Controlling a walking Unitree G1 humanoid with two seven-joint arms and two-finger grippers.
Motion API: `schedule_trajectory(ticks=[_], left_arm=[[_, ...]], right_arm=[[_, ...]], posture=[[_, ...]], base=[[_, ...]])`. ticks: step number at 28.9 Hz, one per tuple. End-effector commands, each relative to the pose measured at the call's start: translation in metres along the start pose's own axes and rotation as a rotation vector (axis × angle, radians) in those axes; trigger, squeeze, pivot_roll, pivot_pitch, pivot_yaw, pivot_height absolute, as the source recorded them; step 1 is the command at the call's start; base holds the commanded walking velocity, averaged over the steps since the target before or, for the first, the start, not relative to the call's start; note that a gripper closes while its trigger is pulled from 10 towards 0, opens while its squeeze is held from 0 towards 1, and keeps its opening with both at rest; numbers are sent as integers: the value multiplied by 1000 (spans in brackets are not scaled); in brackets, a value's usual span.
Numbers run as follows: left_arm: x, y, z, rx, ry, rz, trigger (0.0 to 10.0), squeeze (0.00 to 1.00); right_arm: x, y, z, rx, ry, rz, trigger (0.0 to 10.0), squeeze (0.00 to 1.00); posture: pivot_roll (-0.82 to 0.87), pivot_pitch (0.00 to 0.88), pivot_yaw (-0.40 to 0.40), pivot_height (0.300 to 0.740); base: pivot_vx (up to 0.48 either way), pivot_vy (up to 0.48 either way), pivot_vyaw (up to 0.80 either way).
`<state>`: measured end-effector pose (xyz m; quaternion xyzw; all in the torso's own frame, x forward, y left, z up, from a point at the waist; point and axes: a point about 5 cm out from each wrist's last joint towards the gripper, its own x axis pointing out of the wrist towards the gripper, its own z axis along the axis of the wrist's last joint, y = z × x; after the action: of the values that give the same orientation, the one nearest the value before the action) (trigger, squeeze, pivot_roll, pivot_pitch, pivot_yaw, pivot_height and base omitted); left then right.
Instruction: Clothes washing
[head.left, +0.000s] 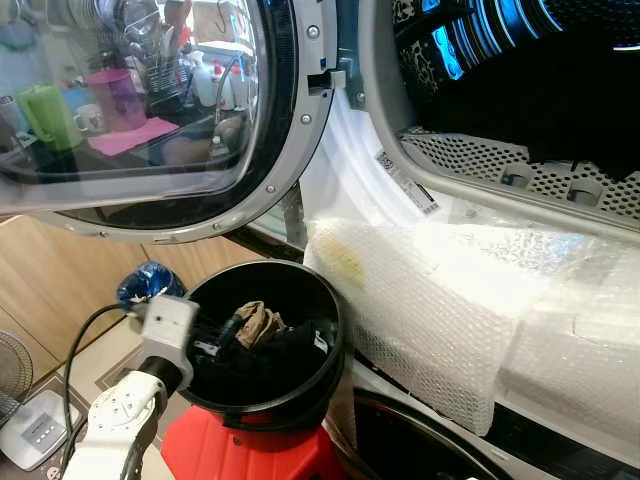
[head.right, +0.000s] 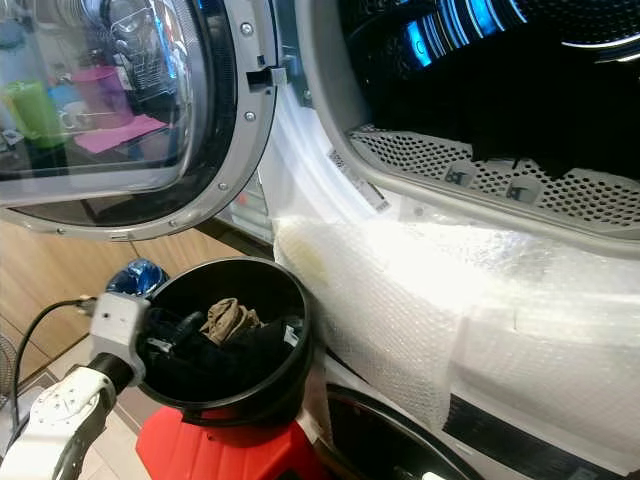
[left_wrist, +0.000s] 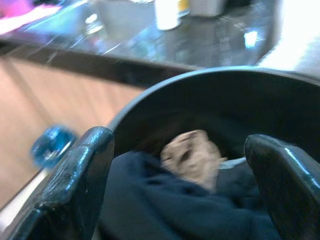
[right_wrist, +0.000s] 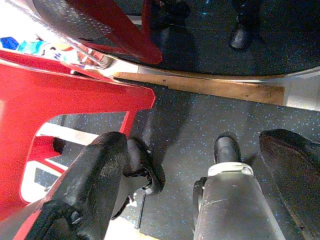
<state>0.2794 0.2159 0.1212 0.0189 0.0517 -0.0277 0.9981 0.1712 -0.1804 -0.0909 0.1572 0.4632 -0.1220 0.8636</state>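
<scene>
A black bucket (head.left: 266, 267) stands on a red stool (head.left: 240, 450) below the washer's open drum (head.left: 520, 90). It holds dark clothes (head.left: 278, 356) with a tan cloth (head.left: 260, 322) on top. My left gripper (head.left: 215, 335) reaches over the bucket's left rim and is open. In the left wrist view its fingers (left_wrist: 80, 175) spread wide just above the dark garment (left_wrist: 165, 205) and the tan cloth (left_wrist: 192, 155), with nothing held. My right gripper (right_wrist: 195, 140) hangs open, pointing at the dark floor beside the red stool (right_wrist: 55, 115).
The round washer door (head.left: 150, 110) is swung open at upper left, above the bucket. Bubble wrap (head.left: 440, 300) drapes over the machine front under the drum opening. A blue object (head.left: 148, 282) lies behind the bucket. A cable (head.left: 80, 340) loops off my left arm.
</scene>
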Motion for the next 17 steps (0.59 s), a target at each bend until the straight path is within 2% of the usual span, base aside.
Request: schedule_trajectory(ticks=[1, 2, 4, 7, 10, 11, 13, 14, 16, 17], left_arm=[[-1, 7, 4, -21, 14, 41, 10000, 1000], [1, 9, 5, -37, 23, 65, 10000, 1000], [9, 15, 5, -138, 93, 137, 10000, 1000], [11, 15, 5, -174, 162, 154, 10000, 1000], [11, 14, 6, -128, 229, 47, 10000, 1000], [11, 16, 12, -23, 221, -47, 10000, 1000], [9, 22, 18, 77, 216, -116, 10000, 1000], [7, 26, 20, 89, 222, -137, 10000, 1000], [6, 38, 21, 90, 253, -106, 10000, 1000], [4, 45, 21, 118, 273, -107, 10000, 1000]], right_arm=[[-1, 2, -7, 7, 23, 5, 10000, 0], [-1, 3, -8, 3, 27, 8, 10000, 0], [-1, 5, -9, -3, 33, 16, 10000, 0], [0, 6, -7, 10, 27, 17, 10000, 0], [0, 7, -5, 8, 24, 18, 10000, 0], [0, 7, -5, 7, 25, 18, 10000, 0], [0, 7, -5, 5, 27, 18, 10000, 0], [0, 7, -5, 5, 28, 17, 10000, 0], [0, 7, -5, 7, 29, 16, 10000, 0], [0, 7, -6, 7, 29, 16, 10000, 0]], posture=[[119, 59, 111, 740], [121, 62, 109, 740], [122, 63, 107, 740], [122, 63, 107, 740], [110, 67, 115, 740], [116, 68, 114, 740], [116, 68, 114, 740], [116, 68, 114, 740], [119, 69, 115, 740], [119, 69, 115, 740]], base=[[0, 0, 0], [0, 0, 0], [0, 0, 0], [0, 0, 0], [0, 0, 0], [0, 0, 0], [0, 0, 0], [0, 0, 0], [0, 0, 0], [0, 0, 0]])
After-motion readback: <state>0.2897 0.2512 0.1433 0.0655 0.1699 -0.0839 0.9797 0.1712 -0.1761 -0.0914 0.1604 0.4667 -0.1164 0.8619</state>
